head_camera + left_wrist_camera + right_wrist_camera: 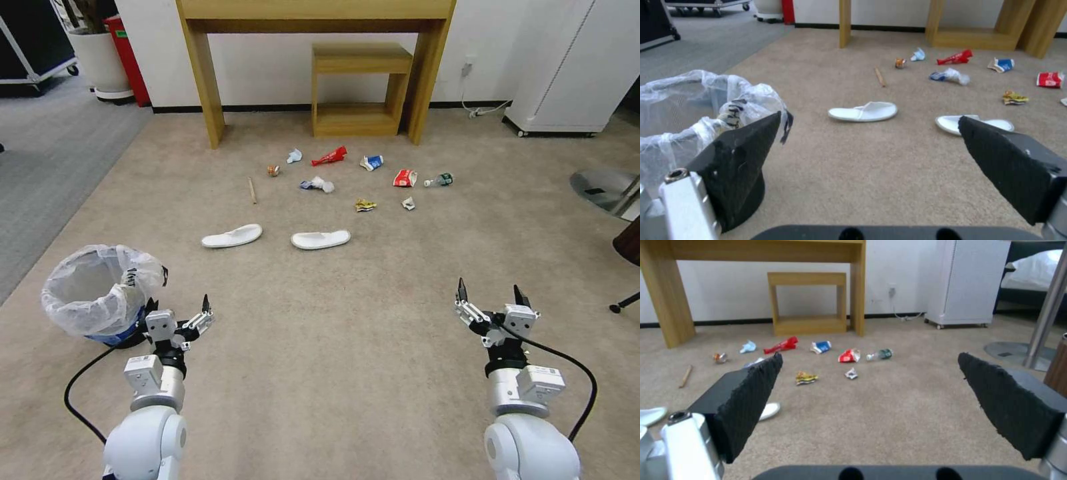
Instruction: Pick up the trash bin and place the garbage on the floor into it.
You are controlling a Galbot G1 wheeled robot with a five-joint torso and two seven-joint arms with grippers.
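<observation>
Blue bin [100, 293] stands ungrasped beside the left pincer [175, 319], spread wide and empty; right pincer [490, 297] likewise. Next: close on its rim; litter [330, 157] waits.

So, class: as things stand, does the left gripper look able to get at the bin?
Probably yes. The left gripper is open and sits right beside the bin on the floor, one finger close to the bag liner. Nothing lies between them; the garbage is farther ahead.
</observation>
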